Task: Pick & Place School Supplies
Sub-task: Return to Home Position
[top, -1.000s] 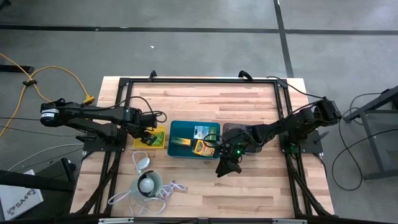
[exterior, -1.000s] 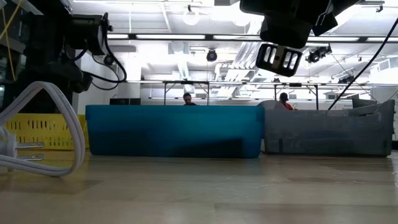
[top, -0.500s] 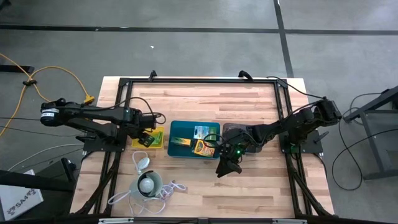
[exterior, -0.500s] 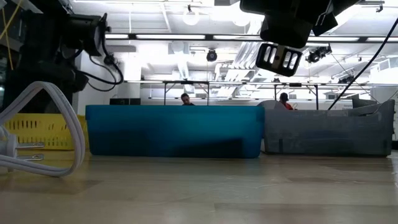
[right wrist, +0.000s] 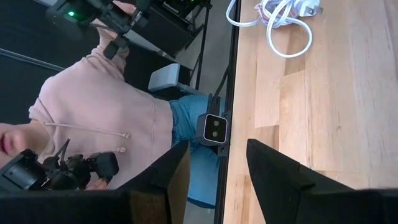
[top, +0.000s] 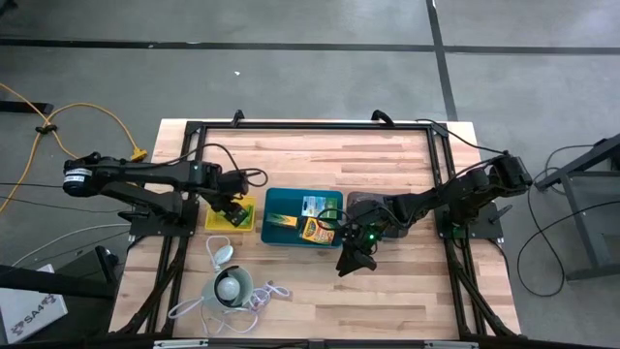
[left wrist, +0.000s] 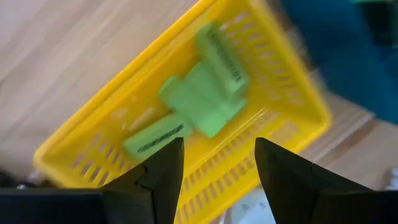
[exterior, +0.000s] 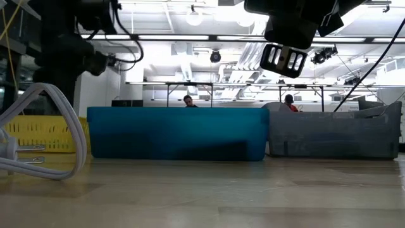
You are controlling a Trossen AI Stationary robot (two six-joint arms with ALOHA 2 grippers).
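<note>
So, left gripper (left wrist: 217, 149) hangs over the yellow bin (left wrist: 99, 134), at 9 o'clock from the teal tray (top: 283, 204), fingers part open, empty. Green erasers (left wrist: 205, 102) lie inside the bin. Right gripper (top: 351, 260), also part open, hovers at the tray's 5 o'clock.

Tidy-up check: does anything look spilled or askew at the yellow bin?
Nothing stands out. The green erasers lie jumbled but inside the yellow bin, with the left hand open above it.
</note>
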